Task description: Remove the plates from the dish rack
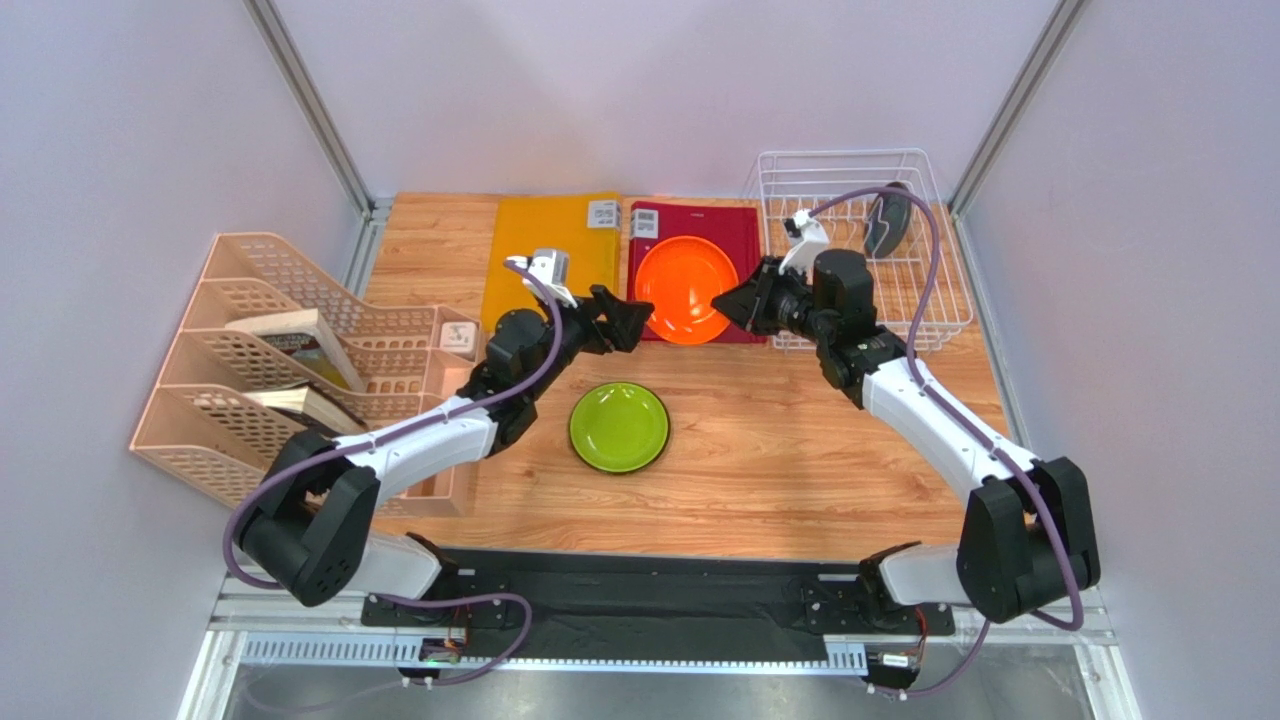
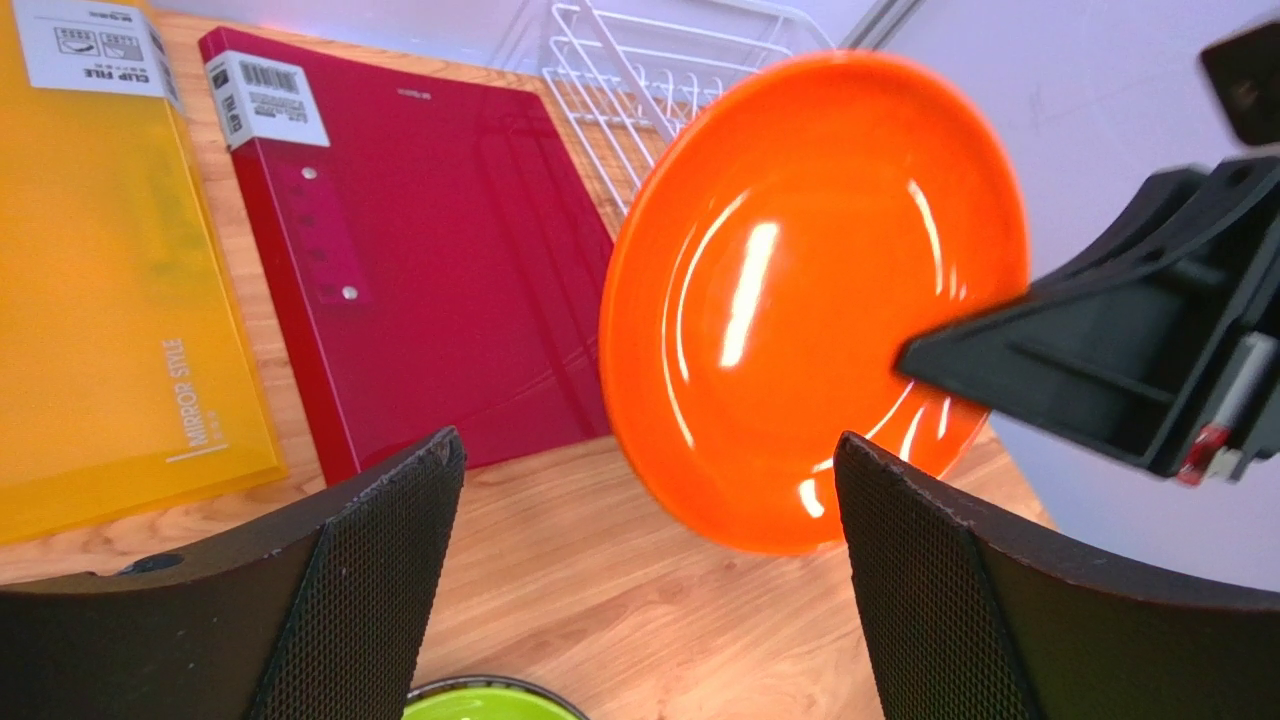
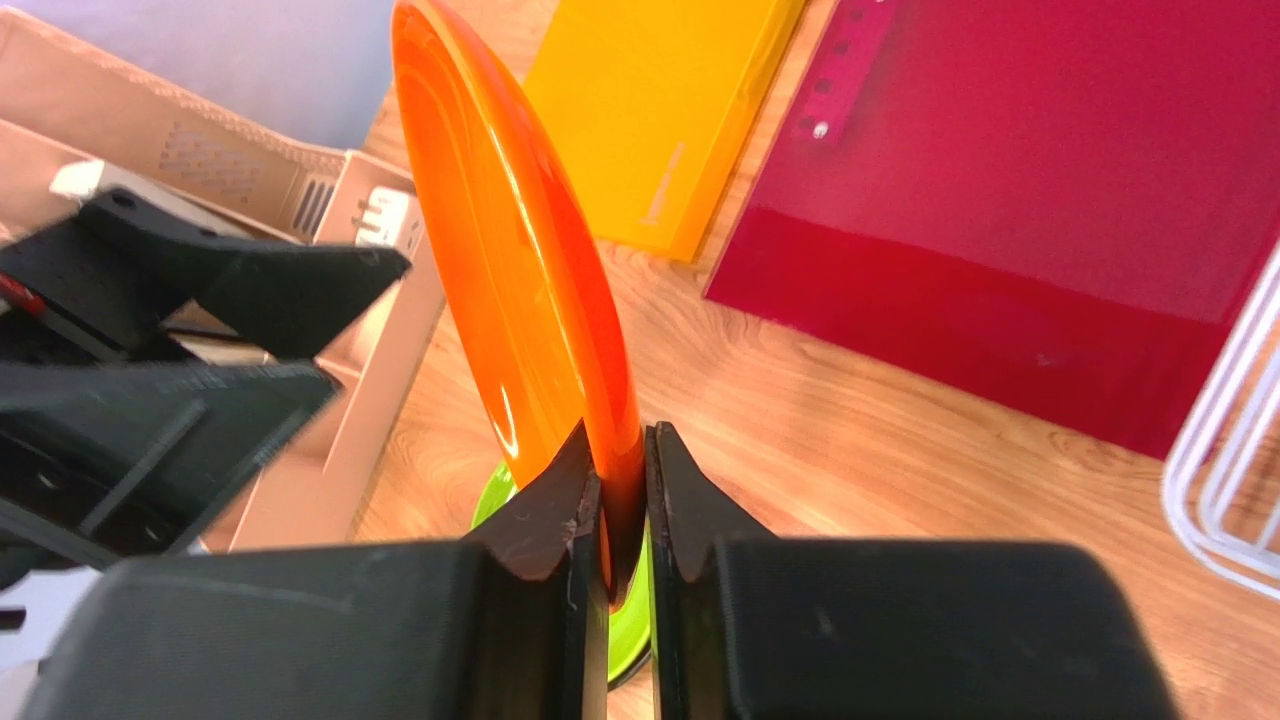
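An orange plate (image 1: 688,290) (image 2: 812,293) (image 3: 519,263) hangs on edge above the table, with my right gripper (image 1: 739,305) (image 3: 615,458) shut on its rim. My left gripper (image 1: 639,320) (image 2: 649,495) stands open just left of that plate, its fingers (image 2: 383,570) apart and touching nothing. A lime green plate (image 1: 619,426) (image 2: 478,702) lies flat on the wood below. The white wire dish rack (image 1: 857,240) (image 2: 661,68) stands at the back right with a dark grey-teal plate (image 1: 888,219) upright in it.
An orange folder (image 1: 553,248) (image 2: 105,270) and a dark red folder (image 1: 706,263) (image 2: 421,255) lie flat at the back. A beige file organiser (image 1: 286,368) holding books stands along the left edge.
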